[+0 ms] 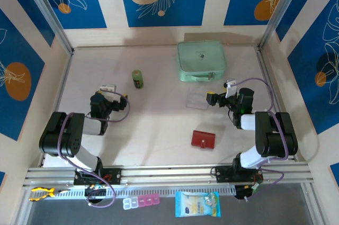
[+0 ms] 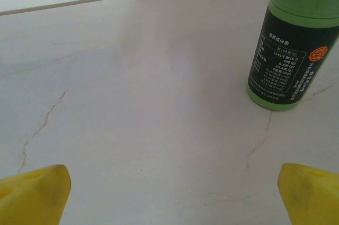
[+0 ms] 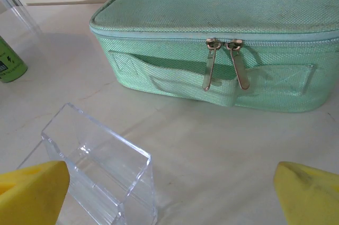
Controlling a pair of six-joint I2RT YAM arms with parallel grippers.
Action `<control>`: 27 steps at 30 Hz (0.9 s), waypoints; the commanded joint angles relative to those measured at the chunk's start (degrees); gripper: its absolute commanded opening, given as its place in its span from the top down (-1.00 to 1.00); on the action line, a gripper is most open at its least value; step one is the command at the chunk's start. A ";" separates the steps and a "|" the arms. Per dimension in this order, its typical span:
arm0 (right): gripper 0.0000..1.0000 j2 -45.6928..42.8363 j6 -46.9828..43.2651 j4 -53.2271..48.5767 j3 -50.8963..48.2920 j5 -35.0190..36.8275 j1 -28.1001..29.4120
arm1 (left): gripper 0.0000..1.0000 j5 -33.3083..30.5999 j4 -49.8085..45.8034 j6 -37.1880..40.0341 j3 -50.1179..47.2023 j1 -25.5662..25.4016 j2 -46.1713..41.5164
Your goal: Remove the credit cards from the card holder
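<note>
A pale, faintly veined stone-look desk (image 1: 159, 124) sits inside walls of blue leaf-print panels. Both arms are folded low, the left pointing at a glossy green cylindrical bottle (image 2: 294, 45) and the right at a clear hard-plastic box (image 3: 100, 167) in front of a woven mint zip case (image 3: 228, 39). The left tool (image 2: 172, 185) and right tool (image 3: 170, 185) each have yellow fingertips spread wide with nothing between them, while the flat red card holder (image 1: 203, 139) lies closed near the right arm's base, well apart from both.
</note>
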 commanded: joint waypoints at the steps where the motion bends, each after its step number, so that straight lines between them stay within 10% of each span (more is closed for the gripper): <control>1: -0.98 -0.01 -1.02 1.73 -0.36 -1.41 -0.07 | -0.99 1.51 1.17 1.04 0.82 0.65 -0.33; 27: -0.98 0.00 -0.92 1.78 -0.40 -1.46 -0.17 | -0.99 -2.81 -0.97 -0.57 1.96 0.60 -0.29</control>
